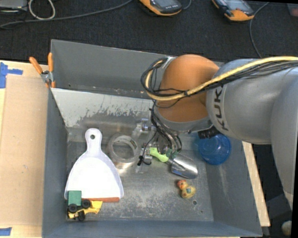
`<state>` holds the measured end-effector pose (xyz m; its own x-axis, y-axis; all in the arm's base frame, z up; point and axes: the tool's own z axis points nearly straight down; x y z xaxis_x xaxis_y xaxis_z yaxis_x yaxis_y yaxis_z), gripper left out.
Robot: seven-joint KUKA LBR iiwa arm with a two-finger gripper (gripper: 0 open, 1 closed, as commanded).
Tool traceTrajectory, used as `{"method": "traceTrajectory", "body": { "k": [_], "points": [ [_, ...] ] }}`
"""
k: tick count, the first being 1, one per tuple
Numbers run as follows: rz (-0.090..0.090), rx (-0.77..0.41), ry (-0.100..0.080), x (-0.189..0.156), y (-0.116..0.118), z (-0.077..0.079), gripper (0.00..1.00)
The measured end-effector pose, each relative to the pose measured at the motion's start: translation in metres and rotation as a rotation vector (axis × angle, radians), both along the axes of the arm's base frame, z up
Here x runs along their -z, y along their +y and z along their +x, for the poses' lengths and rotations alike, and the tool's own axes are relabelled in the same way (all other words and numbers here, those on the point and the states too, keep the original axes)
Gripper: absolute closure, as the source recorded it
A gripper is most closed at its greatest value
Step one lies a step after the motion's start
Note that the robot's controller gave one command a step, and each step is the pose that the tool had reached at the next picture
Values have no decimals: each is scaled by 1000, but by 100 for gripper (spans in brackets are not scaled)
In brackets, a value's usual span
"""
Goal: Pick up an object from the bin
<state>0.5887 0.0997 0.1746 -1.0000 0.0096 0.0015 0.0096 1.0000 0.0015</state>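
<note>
Orange wrist cover [185,88] uppermost; fingers [145,157] spread, small green thing [160,155] between them, mid bin [54,185].

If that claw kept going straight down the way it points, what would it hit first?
Most likely the small green thing lying just under the gripper, near the middle of the bin, beside a shiny silver piece. Height is hard to judge from this view, so it may already be touching it.
</note>
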Motion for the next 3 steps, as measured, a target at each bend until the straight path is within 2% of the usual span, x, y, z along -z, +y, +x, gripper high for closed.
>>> {"method": "traceTrajectory", "body": {
  "k": [1,2,3],
  "points": [
    [0,0,0,0,0,0,0],
    [2,43,1,70,-6,-5,0],
    [0,17,26,96,-8,15,100]
  ]
}}
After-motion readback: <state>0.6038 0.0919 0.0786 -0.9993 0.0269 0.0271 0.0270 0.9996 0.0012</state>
